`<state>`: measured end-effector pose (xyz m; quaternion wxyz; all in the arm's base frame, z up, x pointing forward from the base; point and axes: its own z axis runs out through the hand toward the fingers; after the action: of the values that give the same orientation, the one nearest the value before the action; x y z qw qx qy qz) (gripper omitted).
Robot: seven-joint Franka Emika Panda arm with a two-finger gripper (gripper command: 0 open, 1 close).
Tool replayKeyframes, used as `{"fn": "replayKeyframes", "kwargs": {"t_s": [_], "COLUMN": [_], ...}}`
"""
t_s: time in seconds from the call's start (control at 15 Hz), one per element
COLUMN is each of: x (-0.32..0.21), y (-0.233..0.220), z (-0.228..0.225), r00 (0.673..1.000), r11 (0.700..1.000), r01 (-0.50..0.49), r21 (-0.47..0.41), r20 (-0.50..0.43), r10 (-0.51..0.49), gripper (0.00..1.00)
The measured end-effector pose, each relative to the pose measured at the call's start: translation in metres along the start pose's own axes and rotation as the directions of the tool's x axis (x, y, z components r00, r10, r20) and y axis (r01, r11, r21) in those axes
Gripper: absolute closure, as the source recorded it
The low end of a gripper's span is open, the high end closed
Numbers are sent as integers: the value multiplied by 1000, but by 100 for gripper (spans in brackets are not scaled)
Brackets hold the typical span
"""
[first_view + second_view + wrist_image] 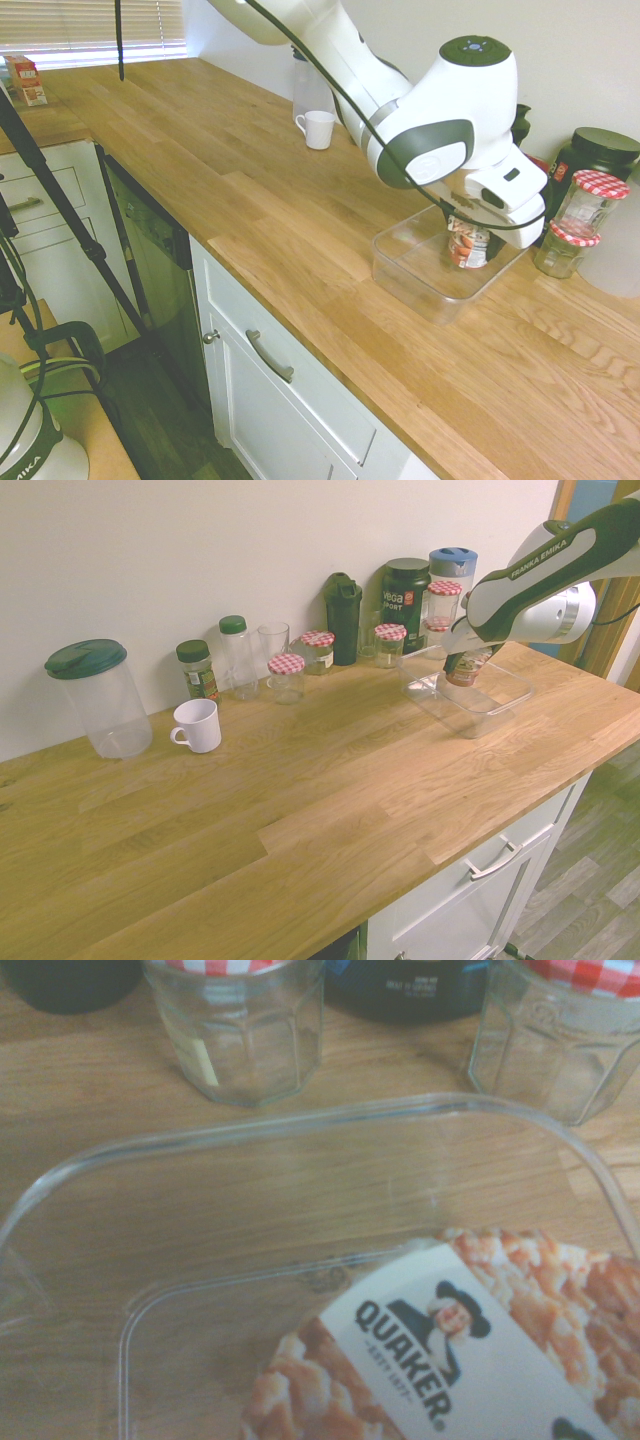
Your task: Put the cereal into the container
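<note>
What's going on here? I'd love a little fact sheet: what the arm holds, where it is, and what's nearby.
held item: Quaker cereal cup, red-orange and white
holder: gripper, shut on the cup
cup position: lowered inside the clear plastic container, within its walls
touching the floor of the container: cannot tell
surface: wooden countertop
nearby: glass jars with red-checked lids behind the container

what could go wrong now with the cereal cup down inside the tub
The cereal may tip over on release, since it tapers toward its base and the claw covers its top. The clear container is light and could slide if nudged. Glass jars stand close behind, so a wide retreat could knock them.
</note>
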<state>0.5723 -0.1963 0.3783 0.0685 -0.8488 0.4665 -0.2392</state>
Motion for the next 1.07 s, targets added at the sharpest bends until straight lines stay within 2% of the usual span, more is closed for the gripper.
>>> {"fn": "replayKeyframes", "kwargs": {"t_s": [0.33,0.4,1.07], "x": [-14,-17,-17], "y": [2,1,6], "z": [23,26,28], "r00": [999,998,997], "r11": [999,998,998], "r01": [31,35,29], "r21": [-39,-43,-62], "r20": [45,52,80], "r10": [-29,-33,-24], "gripper": [100,0,0]}}
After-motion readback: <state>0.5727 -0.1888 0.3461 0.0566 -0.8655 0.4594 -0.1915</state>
